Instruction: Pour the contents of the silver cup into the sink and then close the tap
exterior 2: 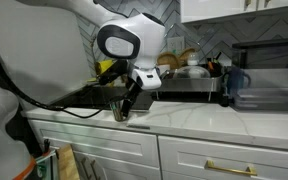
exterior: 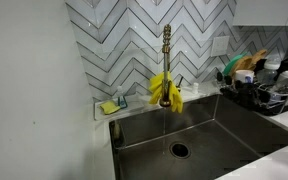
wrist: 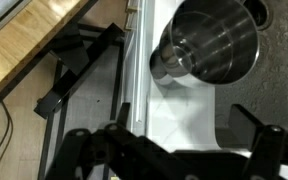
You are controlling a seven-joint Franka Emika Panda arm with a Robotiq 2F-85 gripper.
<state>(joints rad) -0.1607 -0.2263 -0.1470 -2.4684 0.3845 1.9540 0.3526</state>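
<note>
The claw (wrist: 184,135) is seen wide open and empty near the silver cup (wrist: 209,40) — best centred squarely before being closed.

We count one sink (exterior: 234,125) with one drain hole (exterior: 179,150), and one tap (exterior: 167,45). We see one pair of yellow rubber gloves and one sponge (exterior: 108,107). There is one dish rack (exterior: 264,98); the pieces in it are too crowded for us to number. We find one silver cup (wrist: 209,40), one robot arm (exterior 2: 124,40), and one gripper (wrist: 189,130) with two fingers (wrist: 267,140). We also see one gold drawer handle (exterior 2: 231,169).
</note>
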